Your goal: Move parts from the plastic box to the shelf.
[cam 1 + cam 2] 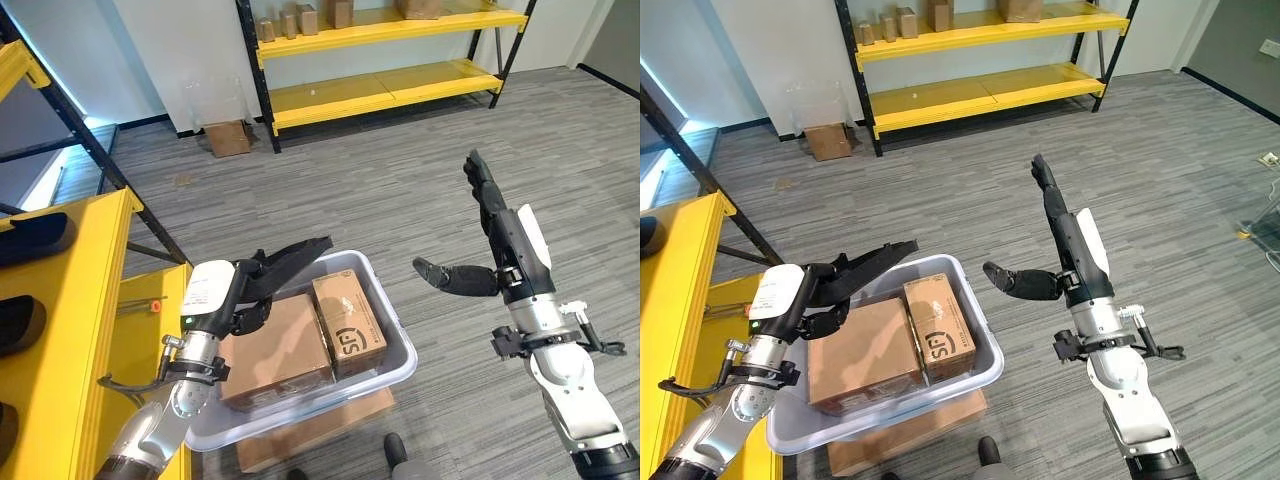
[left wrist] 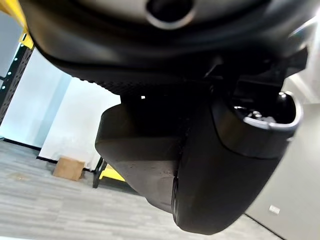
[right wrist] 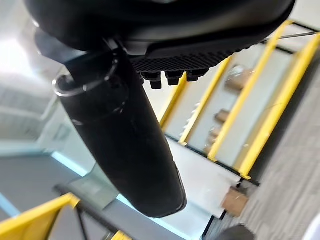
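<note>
Though near left hand (image 1: 262,285), boxes (image 1: 310,335) ungrasped

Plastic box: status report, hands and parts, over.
Left hand closed, over the plastic box, holding nothing. Right hand open, raised beside the box. Two cardboard boxes inside, untouched. Yellow shelf to the left; nothing in the way.

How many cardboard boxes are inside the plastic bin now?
2. A large flat box lies on the bin's left side, under the left hand; a smaller box stands beside it on the right. More may be hidden beneath them.
</note>
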